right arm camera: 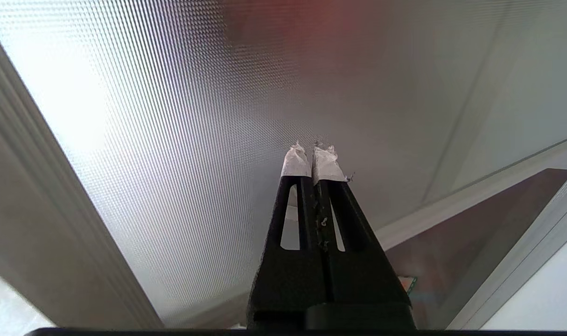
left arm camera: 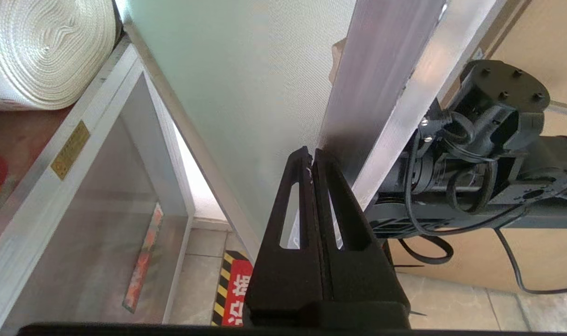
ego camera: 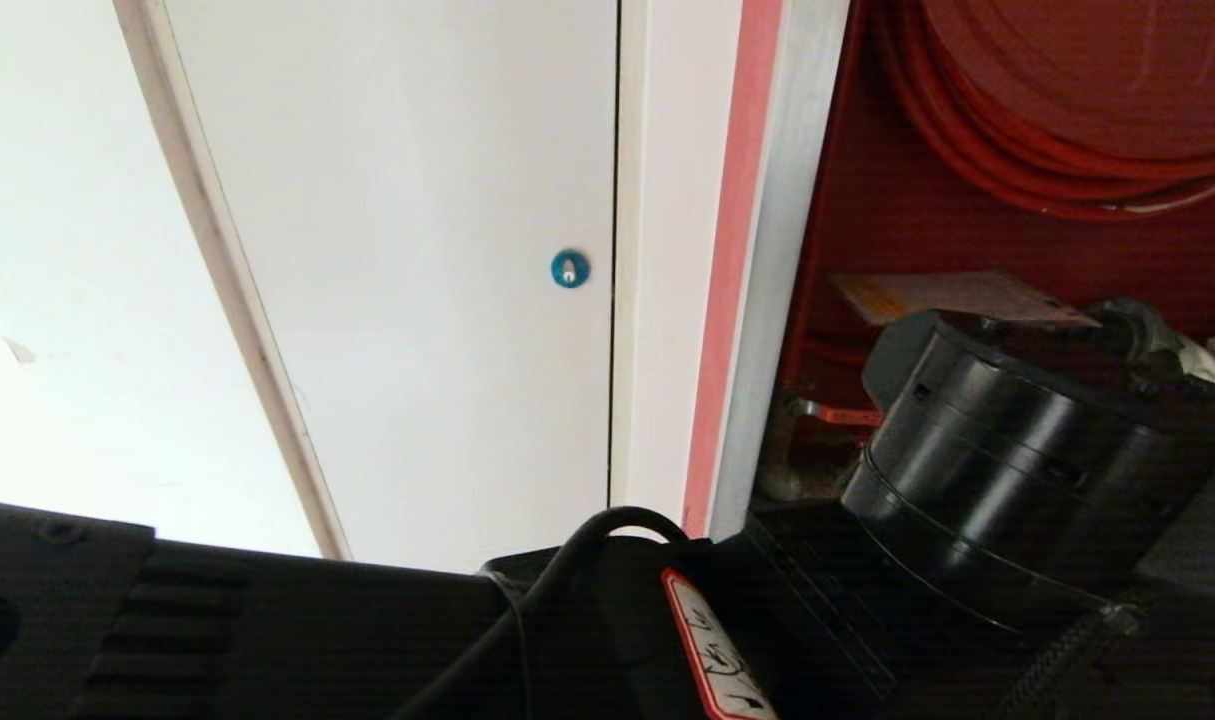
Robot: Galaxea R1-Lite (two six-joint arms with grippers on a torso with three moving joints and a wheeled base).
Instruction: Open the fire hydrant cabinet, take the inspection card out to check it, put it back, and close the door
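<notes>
The fire hydrant cabinet (ego camera: pixel 867 230) stands open at right, its red hose reel (ego camera: pixel 1077 110) at top. A plain white door (ego camera: pixel 417 280) with a round blue lock (ego camera: pixel 569 268) lies left. Black arm housing (ego camera: pixel 1017 470) fills the near right.

I see a woven white cloth hose (left arm camera: pixel 40 51), a shiny metal door (left arm camera: pixel 381 70) frame, bumpy frosted glass, and matt black plastic fingers (right arm camera: pixel 330 261).

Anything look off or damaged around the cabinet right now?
Only small things: the white tape on the right gripper's fingertips is frayed and torn. The cabinet stands open, hose reel and rolled hose in place.
</notes>
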